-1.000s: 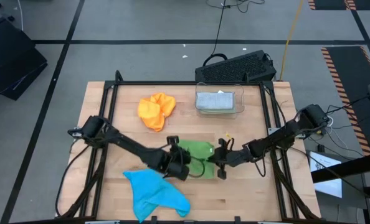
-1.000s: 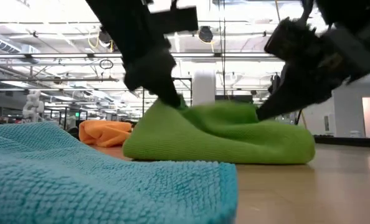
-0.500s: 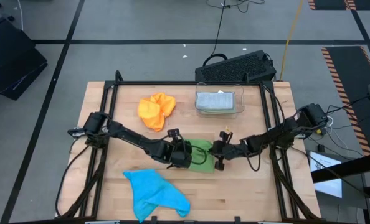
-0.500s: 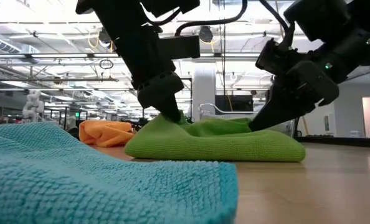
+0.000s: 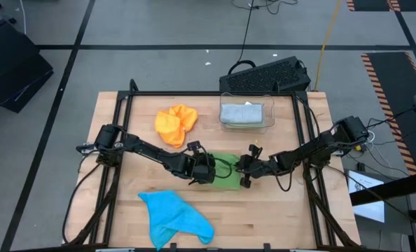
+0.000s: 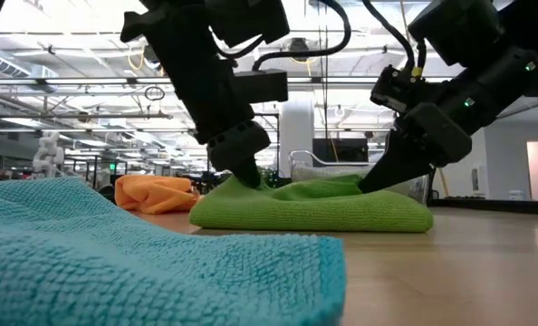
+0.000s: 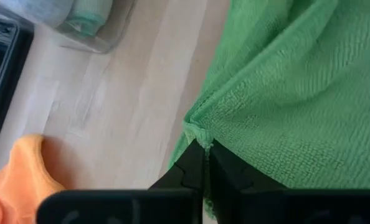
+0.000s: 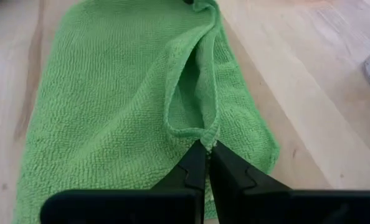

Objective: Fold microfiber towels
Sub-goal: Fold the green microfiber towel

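Left tool [image 5: 209,170]: reaches in low from the bench's left side, fingers pinched together on a corner of the green towel [image 5: 226,173].
Right tool [image 5: 243,170]: stretched in from the right edge, fingers clamped on the green towel's opposite corner.
Green towel: mid-bench between both tools, folded over on itself, looped nubby weave, stitched hem.
Blue towel [image 5: 174,218]: rumpled heap near the front edge, coarse terry texture.
Orange towel [image 5: 175,124]: crumpled at the back left.
Clear bin [image 5: 246,114]: back centre, holding a folded grey towel [image 5: 241,112].
Bench [image 5: 278,217]: pale wood planks, dark frame rails.
Room: grey floor with dark taped lines; open hall with ceiling trusses behind.
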